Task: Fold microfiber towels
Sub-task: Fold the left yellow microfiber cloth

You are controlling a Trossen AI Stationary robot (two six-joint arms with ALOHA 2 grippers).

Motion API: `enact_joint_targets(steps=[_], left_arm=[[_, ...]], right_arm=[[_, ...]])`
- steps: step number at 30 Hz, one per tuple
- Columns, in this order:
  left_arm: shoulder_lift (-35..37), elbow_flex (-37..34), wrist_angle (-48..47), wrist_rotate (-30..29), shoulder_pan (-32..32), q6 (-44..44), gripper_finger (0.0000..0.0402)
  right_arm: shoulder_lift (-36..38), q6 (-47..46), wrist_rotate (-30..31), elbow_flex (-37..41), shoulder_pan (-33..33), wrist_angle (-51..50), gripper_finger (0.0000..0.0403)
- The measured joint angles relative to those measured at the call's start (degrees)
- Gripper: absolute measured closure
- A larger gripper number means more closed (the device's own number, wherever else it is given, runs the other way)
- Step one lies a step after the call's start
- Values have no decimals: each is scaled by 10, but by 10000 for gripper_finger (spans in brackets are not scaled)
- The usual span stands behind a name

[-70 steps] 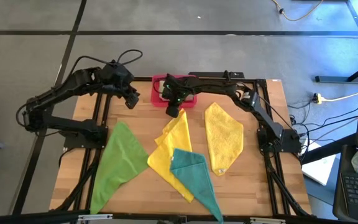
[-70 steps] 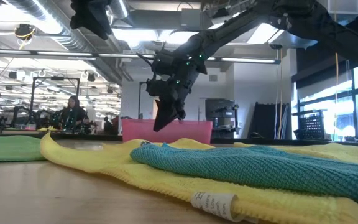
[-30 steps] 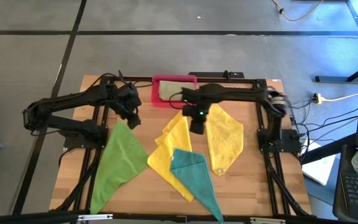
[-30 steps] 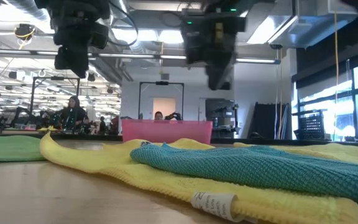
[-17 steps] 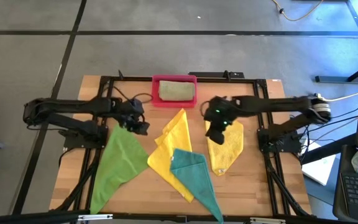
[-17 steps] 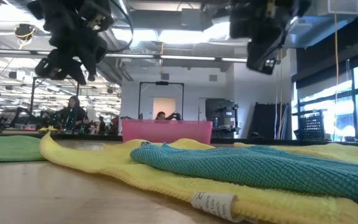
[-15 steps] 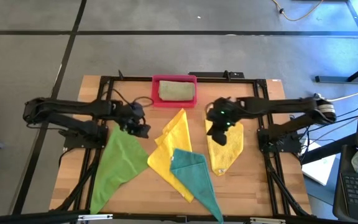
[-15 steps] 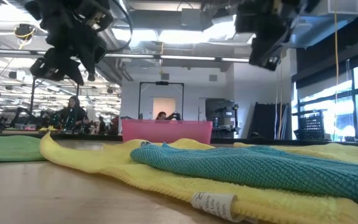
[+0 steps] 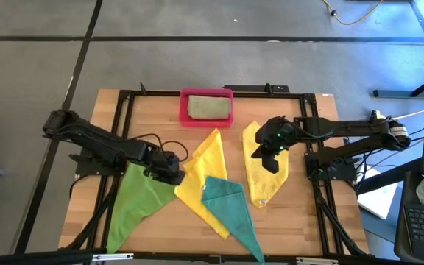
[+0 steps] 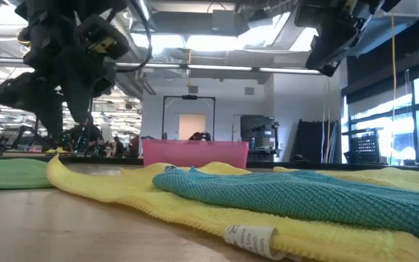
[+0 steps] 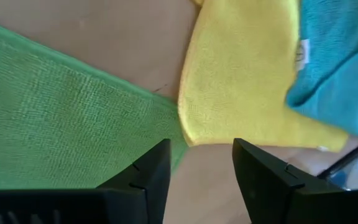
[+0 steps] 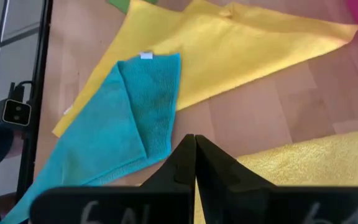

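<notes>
A bright green towel (image 9: 138, 202) lies flat at the near left. A yellow towel (image 9: 201, 173) lies mid-table with a teal towel (image 9: 230, 210) on its near part. A second yellow towel (image 9: 267, 184) lies to the right. A folded pale olive towel (image 9: 208, 108) rests in the pink tray (image 9: 184, 110). My left gripper (image 9: 171, 175) hangs open just above the spot where the green towel's right corner (image 11: 173, 146) meets the yellow towel's corner (image 11: 197, 127). My right gripper (image 9: 269, 165) is shut and empty, above the right yellow towel (image 12: 291, 168).
The black frame rails (image 9: 124, 125) run along the table's left, right and far sides. Bare wood (image 9: 160, 118) shows between the tray and the towels and at the near left corner. People and equipment show far behind the table in the low view.
My left gripper has gone toward the near edge and the table's right, and down, to the green towel's right corner. My right gripper has gone from mid-table toward the right edge, out over the right yellow towel. The towels have not moved.
</notes>
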State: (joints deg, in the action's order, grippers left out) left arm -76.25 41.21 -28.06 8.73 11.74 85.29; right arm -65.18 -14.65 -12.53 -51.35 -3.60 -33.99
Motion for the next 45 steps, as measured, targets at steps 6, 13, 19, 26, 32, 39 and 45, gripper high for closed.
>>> enact_joint_targets(steps=[6, 13, 19, 26, 32, 39, 45], left_arm=[[-37, 0, 58, 27, 12, 15, 225], [-96, 0, 44, 62, 16, 13, 227], [-124, 0, 79, 56, 13, 15, 227], [-125, 0, 140, 44, 13, 15, 227], [-125, 0, 114, 29, 13, 16, 228], [-125, 0, 98, 8, 11, -9, 259], [-125, 0, 99, 24, 9, -37, 379]], right_arm=[[0, 10, 0, 0, 2, 5, 390], [0, 4, 0, 0, 2, 4, 394], [0, -1, -1, 0, 2, 3, 390], [0, -2, -1, 0, 2, 4, 396], [0, -4, -2, 0, 2, 3, 389], [0, -18, -26, 0, 3, 3, 395], [0, -17, -27, 0, 6, 2, 391]])
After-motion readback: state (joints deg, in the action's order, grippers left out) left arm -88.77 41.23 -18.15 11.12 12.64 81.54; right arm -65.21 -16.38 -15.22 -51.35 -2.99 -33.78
